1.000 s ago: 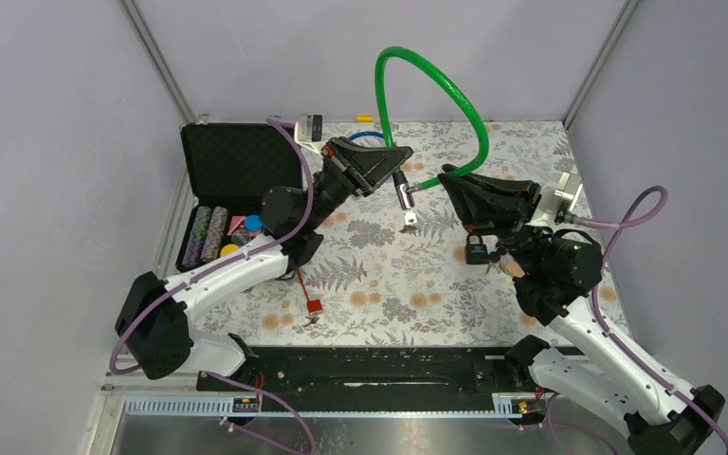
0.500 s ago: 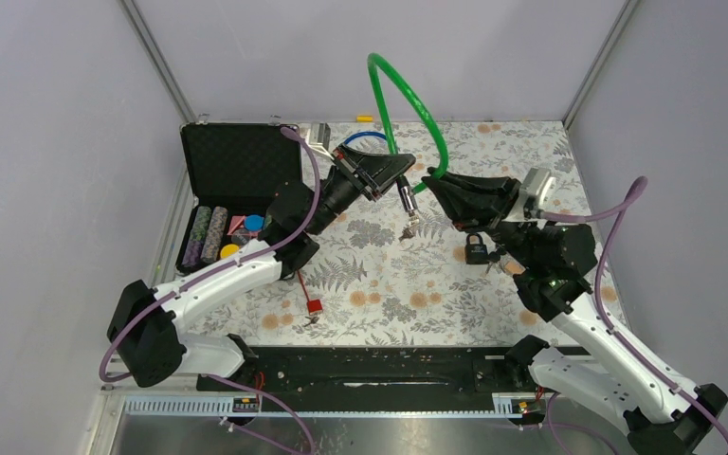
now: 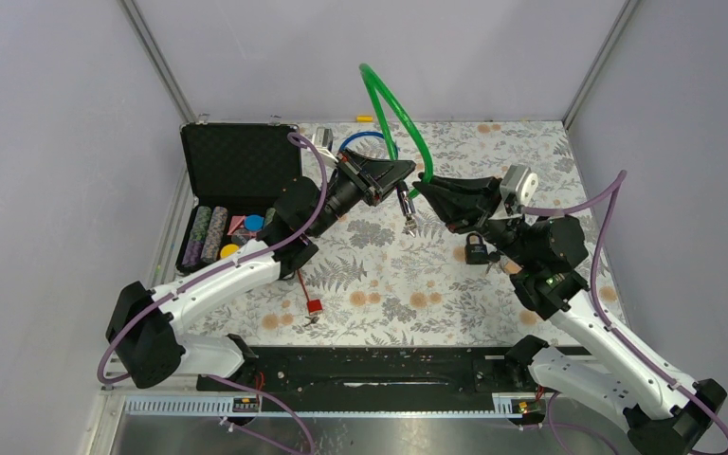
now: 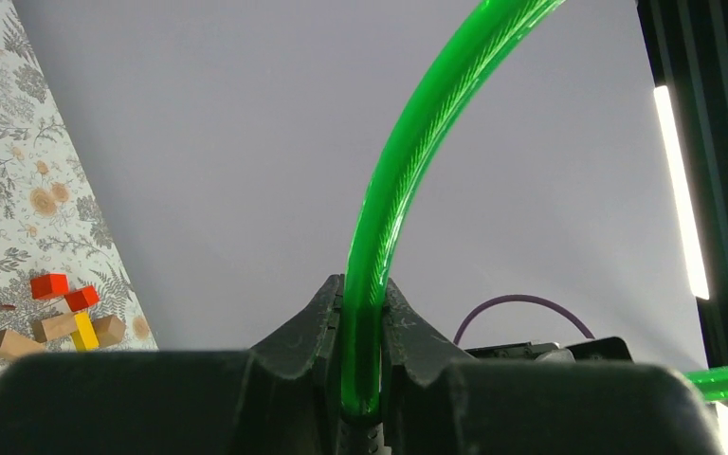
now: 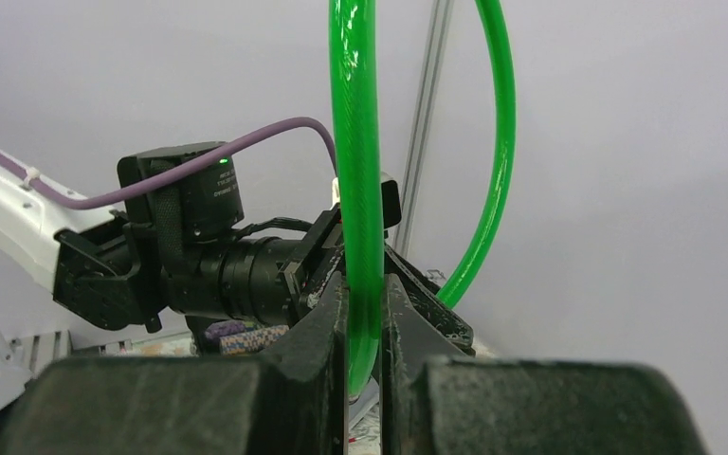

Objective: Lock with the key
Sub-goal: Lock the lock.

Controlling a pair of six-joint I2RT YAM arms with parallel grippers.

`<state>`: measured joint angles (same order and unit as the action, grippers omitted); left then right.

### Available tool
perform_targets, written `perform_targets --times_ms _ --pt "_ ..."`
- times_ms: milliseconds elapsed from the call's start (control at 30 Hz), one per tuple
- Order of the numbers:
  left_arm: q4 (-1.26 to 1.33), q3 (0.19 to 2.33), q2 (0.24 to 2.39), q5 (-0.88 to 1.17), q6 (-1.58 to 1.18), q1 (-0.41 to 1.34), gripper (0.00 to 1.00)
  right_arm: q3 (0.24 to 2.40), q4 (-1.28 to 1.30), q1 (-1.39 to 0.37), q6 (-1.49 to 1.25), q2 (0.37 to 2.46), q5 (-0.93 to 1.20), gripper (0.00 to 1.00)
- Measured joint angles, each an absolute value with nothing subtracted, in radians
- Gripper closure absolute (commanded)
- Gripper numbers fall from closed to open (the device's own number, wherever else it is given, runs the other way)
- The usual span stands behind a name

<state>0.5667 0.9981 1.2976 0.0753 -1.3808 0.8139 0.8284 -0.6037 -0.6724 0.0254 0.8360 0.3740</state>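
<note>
**Top view, centre.** The left claw (image 3: 404, 178) and right claw (image 3: 425, 185) meet nose to nose above the floral worktop (image 3: 389, 284). Each is clamped on one end of the green cable lock (image 3: 386, 100), whose loop arches toward the top of the frame. A key (image 3: 409, 226) dangles from the cable's barrel just below the left claw. A black padlock (image 3: 476, 250) lies at centre right.

In the top view, an open case (image 3: 235, 161) sits at upper left on the table (image 3: 389, 294). The cable loop (image 3: 391, 102) arches at top centre, its ends in the left gripper (image 3: 406, 178) and right gripper (image 3: 424, 184). A padlock (image 3: 476, 250) lies right of centre, and a small cube (image 3: 314, 306) lies lower left of centre.
</note>
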Motion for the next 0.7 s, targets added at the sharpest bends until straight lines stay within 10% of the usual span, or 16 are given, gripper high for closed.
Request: perform_targets --times_ms 700 --pt "0.691 0.939 1.269 0.057 -1.388 0.823 1.00 0.890 -0.405 -0.684 -0.197 0.796 0.250 0.57"
